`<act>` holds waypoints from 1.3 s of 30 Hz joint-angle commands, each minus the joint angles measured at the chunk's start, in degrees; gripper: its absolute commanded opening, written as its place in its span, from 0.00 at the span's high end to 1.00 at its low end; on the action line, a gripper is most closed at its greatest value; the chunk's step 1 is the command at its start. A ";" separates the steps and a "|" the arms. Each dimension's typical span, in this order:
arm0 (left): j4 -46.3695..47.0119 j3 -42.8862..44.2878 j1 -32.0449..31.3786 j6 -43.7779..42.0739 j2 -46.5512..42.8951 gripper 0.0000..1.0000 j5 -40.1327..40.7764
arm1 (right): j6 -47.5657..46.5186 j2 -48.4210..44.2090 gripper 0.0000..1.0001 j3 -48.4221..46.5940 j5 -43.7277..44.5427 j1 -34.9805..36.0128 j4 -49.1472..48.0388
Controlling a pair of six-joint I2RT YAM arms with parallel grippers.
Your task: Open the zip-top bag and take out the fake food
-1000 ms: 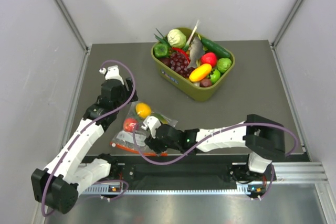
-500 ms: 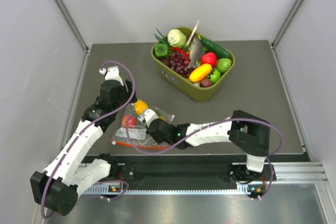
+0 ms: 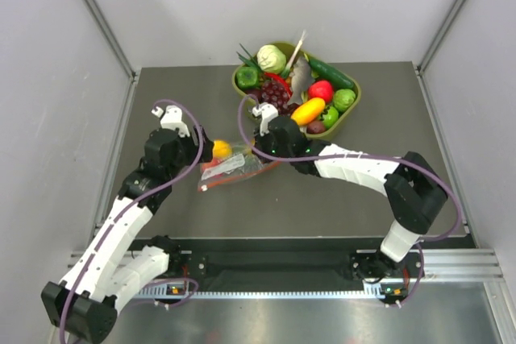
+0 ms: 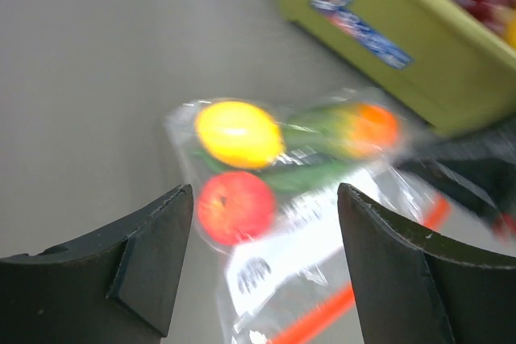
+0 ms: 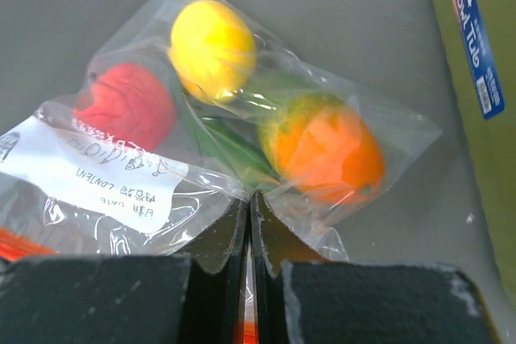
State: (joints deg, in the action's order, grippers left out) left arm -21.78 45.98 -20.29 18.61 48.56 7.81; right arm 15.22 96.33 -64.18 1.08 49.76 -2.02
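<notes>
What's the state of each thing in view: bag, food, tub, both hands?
zip-top bag: pinched by the right hand; cannot tell if the zip is open or shut
fake food: inside the bag
left hand: open, over the bag
right hand: shut on the bag's plastic
green tub: upright, filled with toy produce

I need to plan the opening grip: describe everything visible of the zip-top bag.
The zip-top bag is clear crinkly plastic with an orange-red zip strip and a white handwritten label. It is held up near the olive tub, holding a lemon, a red fruit, an orange-and-green fruit and a green piece. The right gripper is shut on a fold; the open left gripper hangs above it.
</notes>
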 commanded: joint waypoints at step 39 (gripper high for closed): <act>-6.16 2.45 -12.75 -21.95 5.58 0.24 -4.13 | 12.37 6.67 1.00 -15.80 -35.97 -16.27 2.46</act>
State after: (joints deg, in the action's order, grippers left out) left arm -27.07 46.87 -32.45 -2.24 52.49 -2.22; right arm 26.39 102.94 -77.17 -32.60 34.24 3.01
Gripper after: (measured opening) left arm 0.775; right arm 0.006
